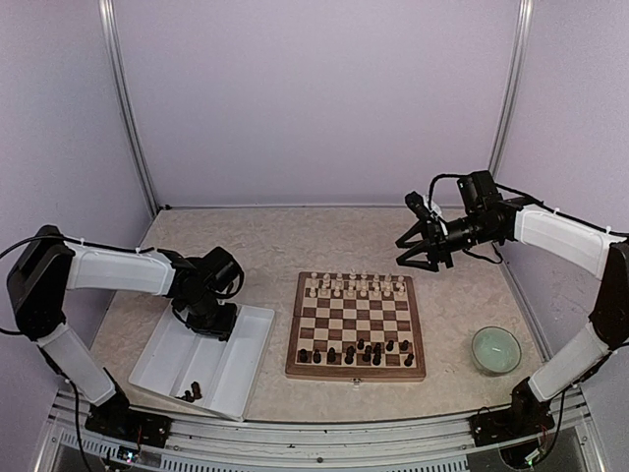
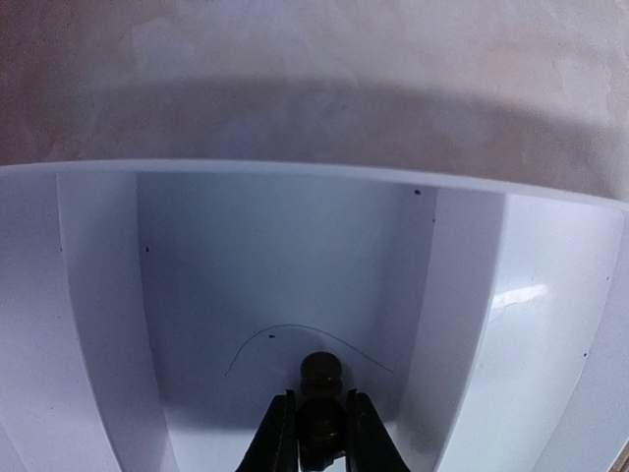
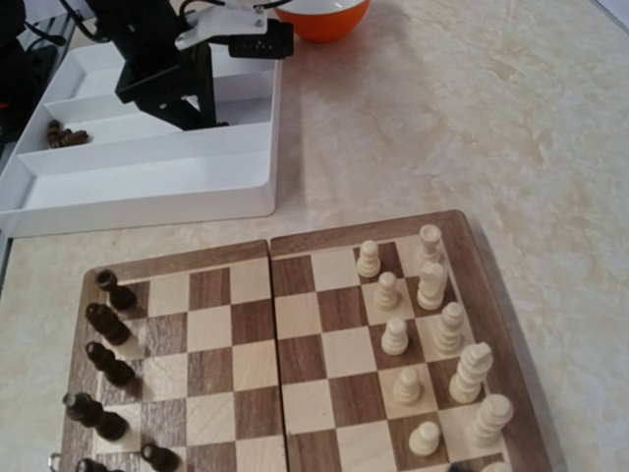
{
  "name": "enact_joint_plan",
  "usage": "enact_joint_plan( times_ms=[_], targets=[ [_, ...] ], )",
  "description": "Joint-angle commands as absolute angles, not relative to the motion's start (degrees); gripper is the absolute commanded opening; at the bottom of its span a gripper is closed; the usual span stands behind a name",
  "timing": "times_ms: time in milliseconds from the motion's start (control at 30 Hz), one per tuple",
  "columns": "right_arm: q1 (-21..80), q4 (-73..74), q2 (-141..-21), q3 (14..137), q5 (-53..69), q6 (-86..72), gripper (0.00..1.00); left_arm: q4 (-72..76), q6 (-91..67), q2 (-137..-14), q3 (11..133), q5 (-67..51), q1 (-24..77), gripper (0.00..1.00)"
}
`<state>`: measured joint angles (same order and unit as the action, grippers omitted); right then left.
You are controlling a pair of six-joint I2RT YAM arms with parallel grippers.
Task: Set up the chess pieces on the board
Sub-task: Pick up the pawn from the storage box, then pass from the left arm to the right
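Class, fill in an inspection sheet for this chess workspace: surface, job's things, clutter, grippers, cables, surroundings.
Surface: beige marbled table.
Job's things: board at the centre; dark pieces along its near rows, cream pieces along its far rows; a few spare dark pieces in the white tray.
Clutter: green bowl right of the board; orange bowl, partly in view, beyond the tray.
Grippers: left gripper shut on a dark piece inside the tray; right gripper open and empty, raised past the board's far right corner.
Cables: black cable loops over the right arm, away from the board.
Surroundings: lilac walls, metal posts.
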<state>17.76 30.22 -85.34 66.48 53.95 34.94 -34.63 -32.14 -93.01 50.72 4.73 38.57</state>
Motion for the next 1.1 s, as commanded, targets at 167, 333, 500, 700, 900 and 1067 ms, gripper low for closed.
enact_joint_plan(
  times_ms=[167, 333, 500, 700, 900, 1067],
  targets=[
    [17.49, 30.47, -85.52, 67.16, 55.66, 34.25, 0.56, -39.05, -29.61, -93.34, 53.45, 7.73, 41.26, 0.07],
    [18.47, 28.15, -85.26, 66.89, 57.8, 30.3, 0.56, -39.17, -27.72, -84.76, 54.53, 10.67, 43.09, 0.06],
    [22.45, 26.4, -86.8, 68.25, 58.89, 25.61, 0.55, -35.03, -24.74, -77.91, 53.34, 12.22, 45.83, 0.06],
    [28.45, 26.07, -92.72, 73.85, 60.85, 19.69, 0.52, -24.57, -19.58, -72.56, 52.3, 8.92, 52.61, 0.06],
    [35.52, 31.65, -103.46, 82.39, 67.32, 16.55, 0.5, -14.09, -15.21, -72.08, 53.48, 5.04, 59.06, 0.07],
    [38.21, 33.42, -108.27, 87.16, 69.67, 13.73, 0.48, -10.23, -14.1, -74.14, 55.09, 2.94, 60.56, 0.07]
  ],
)
